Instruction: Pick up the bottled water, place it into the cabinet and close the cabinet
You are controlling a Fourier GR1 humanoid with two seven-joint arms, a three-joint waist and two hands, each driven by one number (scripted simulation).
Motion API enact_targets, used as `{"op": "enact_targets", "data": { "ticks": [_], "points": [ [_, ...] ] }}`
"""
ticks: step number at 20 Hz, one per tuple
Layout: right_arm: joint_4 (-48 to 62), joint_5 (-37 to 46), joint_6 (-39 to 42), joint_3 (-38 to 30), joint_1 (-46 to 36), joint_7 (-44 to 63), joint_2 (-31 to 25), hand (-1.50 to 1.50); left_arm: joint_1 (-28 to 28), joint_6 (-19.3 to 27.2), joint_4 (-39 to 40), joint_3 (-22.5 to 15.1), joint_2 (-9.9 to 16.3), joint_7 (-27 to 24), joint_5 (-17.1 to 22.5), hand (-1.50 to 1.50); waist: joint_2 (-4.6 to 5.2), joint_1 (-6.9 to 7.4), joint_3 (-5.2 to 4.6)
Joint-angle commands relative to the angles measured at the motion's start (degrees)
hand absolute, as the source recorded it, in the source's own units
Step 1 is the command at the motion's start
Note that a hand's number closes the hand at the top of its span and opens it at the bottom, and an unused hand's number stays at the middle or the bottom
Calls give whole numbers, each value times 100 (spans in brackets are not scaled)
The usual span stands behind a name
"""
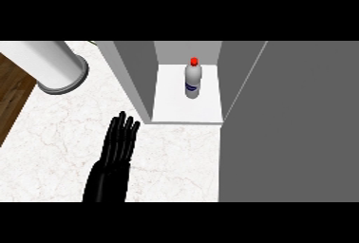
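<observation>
Bottle status: pale plastic water bottle with red cap and blue label (pixel 193 79) is standing upright on the white floor of the open grey-walled cabinet (pixel 184 110), toward the back of the compartment, roughly centred between its side walls. Nothing is touching it.

Large flat grey panel (pixel 291 123) is filling the right side of the head view, running from the cabinet's right wall down to the lower edge. It is looking like the cabinet door standing open, but I cannot tell for sure; either way the compartment is sitting open with its front edge exposed.

Left hand (pixel 119 140) is showing at the lower left, black, fingers straight and together, released, grasping nothing. It is lying over the white marble bench top (pixel 56 142), fingertips pointing toward the cabinet's front left corner and stopping short of it, well apart from the bottle. Whether the palm is touching the bench or hovering over it, cannot tell.

Right hand is not showing anywhere in the view.

White cylinder with a grey ringed base (pixel 52 64) is sitting at the bench's far left corner, leaning out past the view's upper edge, apart from the cabinet's left wall. Brown wooden floor (pixel 14 90) is showing beyond the bench's left edge.
</observation>
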Motion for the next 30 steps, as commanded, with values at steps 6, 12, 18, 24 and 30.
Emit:
{"op": "enact_targets", "data": {
  "ticks": [6, 12, 18, 24, 30],
  "points": [
    [-1304, 1295, -511, 1284, -426, 883, 252, 150, 667, -325, -497, 380, 512, -237, 228, -150, -7, -26, -16],
    [-1224, 1906, -719, 2262, -978, 1268, 455, 150, 993, -581, -736, 881, 854, -290, 564, -150, -22, -11, -29],
    [-1187, 2856, -1099, 3267, -1668, 1896, 830, 150, 1652, -824, -1022, 850, 1078, -545, 623, -150, -55, 115, -41],
    [-759, 3210, -1495, 3663, -2720, 2632, 1447, 150, 1826, -1119, -1048, 1153, 1266, -656, 823, -150, -42, 192, -56],
    [-212, 3292, -2044, 3973, -3752, 3080, 1624, 150, 1990, -1374, -1175, 1333, 1459, -618, 1017, -150, -36, 165, -48]
  ]
}}
